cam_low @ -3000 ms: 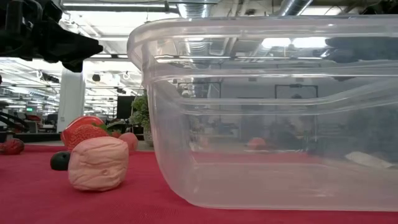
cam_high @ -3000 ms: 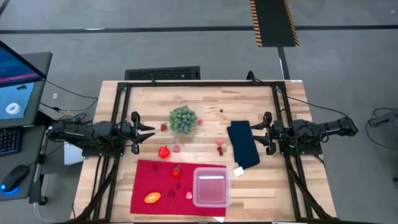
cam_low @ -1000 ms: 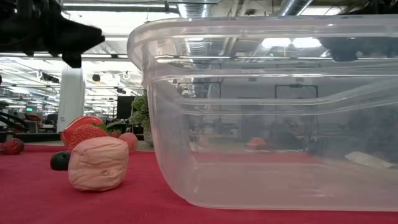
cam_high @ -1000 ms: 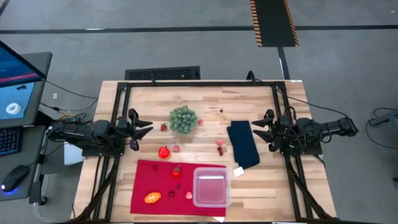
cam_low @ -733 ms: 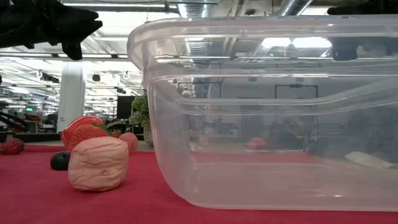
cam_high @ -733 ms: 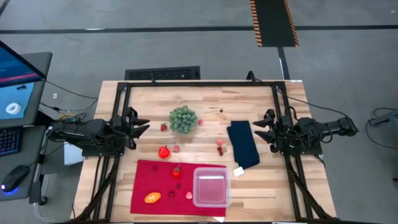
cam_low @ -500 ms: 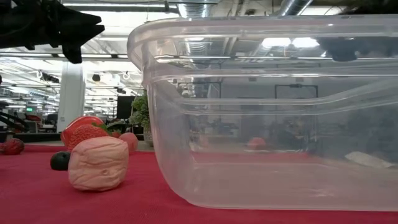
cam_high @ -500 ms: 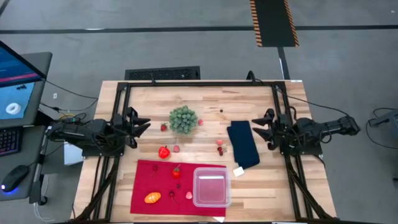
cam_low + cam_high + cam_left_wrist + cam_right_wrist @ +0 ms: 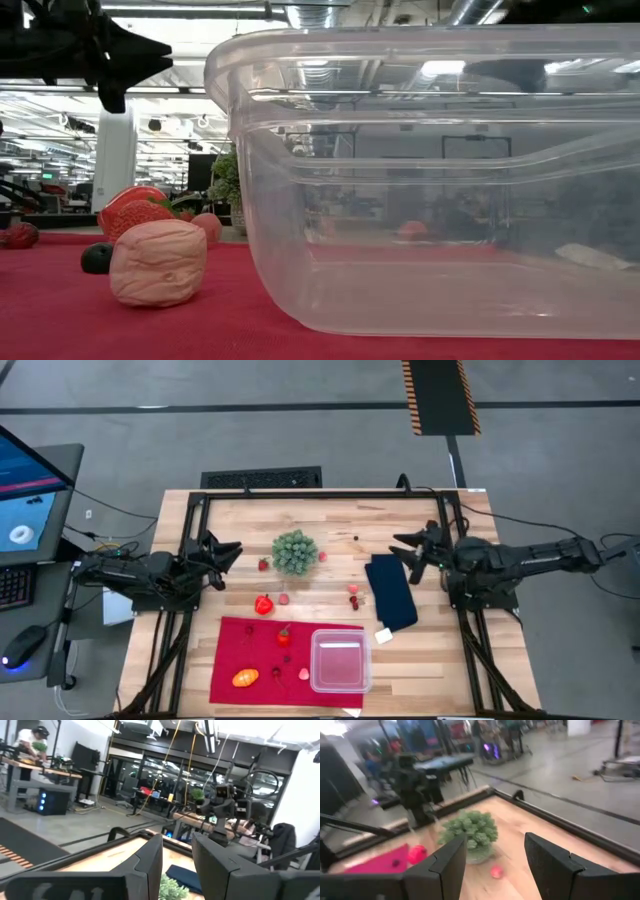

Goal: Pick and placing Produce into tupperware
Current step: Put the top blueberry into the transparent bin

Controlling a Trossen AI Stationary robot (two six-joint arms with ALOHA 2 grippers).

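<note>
The right gripper (image 9: 405,550) hangs above the far end of the dark blue folded cloth (image 9: 391,592), its two blunt black fingers spread with nothing between them; past those fingers the right wrist view shows the green bushy ball (image 9: 471,832) — a knobbly, tufted sphere — with a small red piece (image 9: 496,872) on the pale wood planks in front of it. The left gripper (image 9: 232,550) hovers at the table's left side, just short of that same bushy ball (image 9: 295,551), its fingers a narrow gap apart and empty. The tupperware (image 9: 340,660), a clear, faintly pink square tub with rounded corners and smooth glossy walls, sits well apart from both grippers, nearer the front edge, on the right end of the flat red cloth (image 9: 240,650). It looks empty. The produce lies scattered between the grippers and the tub: a shiny red pepper-shaped piece (image 9: 264,604) on bare wood beyond the cloth's far edge, a small red piece (image 9: 264,565) beside the ball, small red bits (image 9: 354,596) next to the blue cloth, a red strawberry-like piece (image 9: 284,635) and an orange oval (image 9: 245,678) on the cloth. From table height a wrinkled pink lump (image 9: 158,263) and a small dark round berry (image 9: 97,258) rest on the red fabric just beside the tub's wall (image 9: 420,200).
</note>
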